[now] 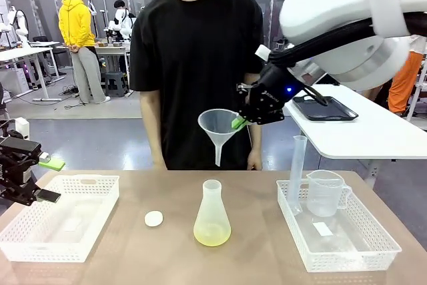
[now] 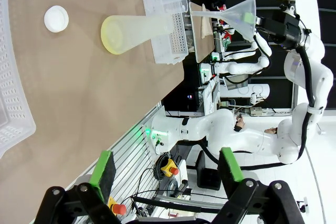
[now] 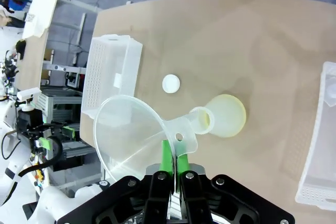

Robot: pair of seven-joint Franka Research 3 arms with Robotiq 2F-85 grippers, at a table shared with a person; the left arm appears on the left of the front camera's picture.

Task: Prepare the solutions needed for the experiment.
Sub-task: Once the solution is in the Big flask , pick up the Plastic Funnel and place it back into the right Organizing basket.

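Note:
A conical flask [image 1: 212, 217] stands at the table's middle with a little pale yellow solution [image 1: 212, 234] in its base. Its mouth shows from above in the right wrist view, flask [image 3: 227, 115], and it lies sideways in the left wrist view, flask [image 2: 131, 32]. My right gripper [image 1: 239, 123] is shut on the rim of a clear funnel [image 1: 220, 125], which hangs in the air with its spout just above the flask's mouth, not touching. The green pads [image 3: 167, 156] pinch the funnel [image 3: 131, 135] wall. My left gripper [image 1: 48, 179] stands open at the far left, gripper [image 2: 167, 163] holding nothing.
A small white stopper [image 1: 153, 218] lies left of the flask. A white basket [image 1: 100, 191] sits at the left. Another basket [image 1: 373, 245] at the right holds a measuring cylinder [image 1: 295, 171] and a jug [image 1: 325, 191]. A person [image 1: 197, 65] stands at the far edge.

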